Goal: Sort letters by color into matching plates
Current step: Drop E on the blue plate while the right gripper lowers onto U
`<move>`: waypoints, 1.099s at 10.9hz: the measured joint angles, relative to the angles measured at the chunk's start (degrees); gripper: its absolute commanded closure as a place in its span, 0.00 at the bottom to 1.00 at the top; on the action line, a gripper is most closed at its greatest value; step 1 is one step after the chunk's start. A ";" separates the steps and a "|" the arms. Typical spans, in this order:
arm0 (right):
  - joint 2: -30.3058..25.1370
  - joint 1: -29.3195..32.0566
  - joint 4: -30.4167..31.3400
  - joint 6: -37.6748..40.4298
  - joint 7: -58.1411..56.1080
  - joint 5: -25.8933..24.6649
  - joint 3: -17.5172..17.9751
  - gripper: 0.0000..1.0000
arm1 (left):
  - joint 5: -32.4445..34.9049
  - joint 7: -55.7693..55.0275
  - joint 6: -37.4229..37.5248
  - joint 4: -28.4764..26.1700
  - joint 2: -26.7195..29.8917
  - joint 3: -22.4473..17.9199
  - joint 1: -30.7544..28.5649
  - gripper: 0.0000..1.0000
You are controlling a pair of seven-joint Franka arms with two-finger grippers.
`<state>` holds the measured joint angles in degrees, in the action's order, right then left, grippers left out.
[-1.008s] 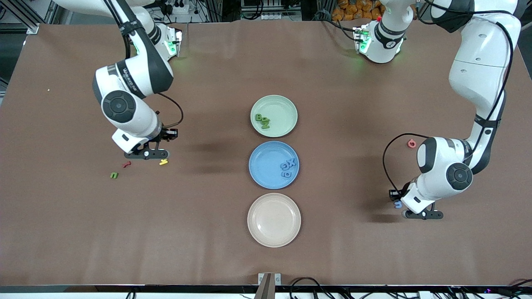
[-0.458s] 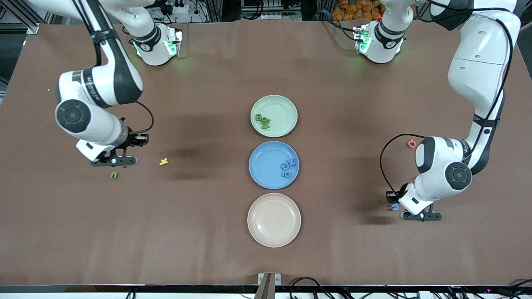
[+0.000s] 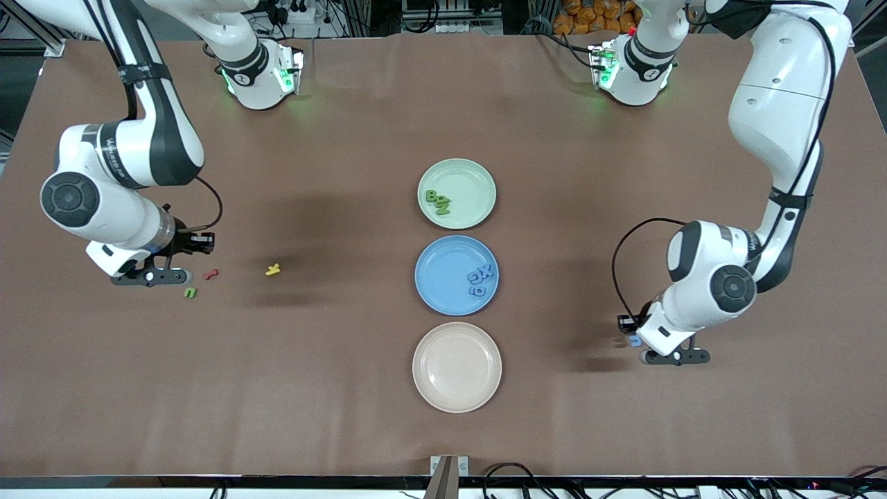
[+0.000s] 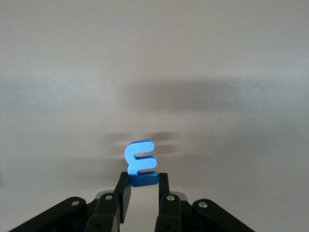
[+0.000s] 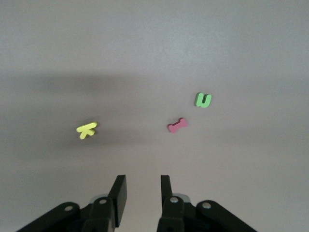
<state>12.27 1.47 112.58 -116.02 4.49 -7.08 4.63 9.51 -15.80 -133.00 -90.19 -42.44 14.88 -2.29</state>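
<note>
My left gripper [image 4: 144, 180] is shut on a blue letter [image 4: 140, 163] shaped like an E, held above bare table. In the front view that blue letter [image 3: 634, 340] hangs under the left gripper [image 3: 642, 346], toward the left arm's end from the beige plate [image 3: 457, 398]. My right gripper [image 5: 142, 187] is open with nothing between its fingers. In front of it lie a yellow letter [image 5: 87, 129], a red letter [image 5: 177, 125] and a green letter [image 5: 203, 100]. The pale green plate [image 3: 477, 179] holds green letters [image 3: 438, 202]. The blue plate [image 3: 440, 277] holds blue letters [image 3: 480, 277].
The three plates stand in a row down the table's middle, the green farthest from the front camera and the beige nearest. The red letter [image 3: 211, 274], yellow letter [image 3: 273, 269] and green letter [image 3: 190, 293] lie near the right gripper [image 3: 149, 278].
The right arm has swung toward its own end of the table, uncovering the red letter, and its jaws have parted slightly. The left arm has carried the blue letter toward the plates.
</note>
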 measured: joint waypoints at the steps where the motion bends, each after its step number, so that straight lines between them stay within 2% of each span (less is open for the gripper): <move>1: 0.45 0.36 0.30 -1.32 -1.62 0.00 -0.83 0.61 | 0.00 -2.32 0.21 0.00 0.17 0.01 1.44 1.00; 5: 2.64 1.11 2.01 -9.31 -5.24 0.00 -4.36 0.61 | -0.01 -11.79 0.33 0.02 0.69 0.14 7.37 1.00; 12: 6.86 1.22 3.67 -19.54 -5.33 0.00 -7.57 0.61 | 0.00 -31.70 0.42 0.66 1.29 0.35 23.74 1.00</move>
<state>19.13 2.68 116.25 -135.56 -0.83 -7.08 -2.94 9.51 -47.50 -132.58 -89.52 -41.15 15.23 21.45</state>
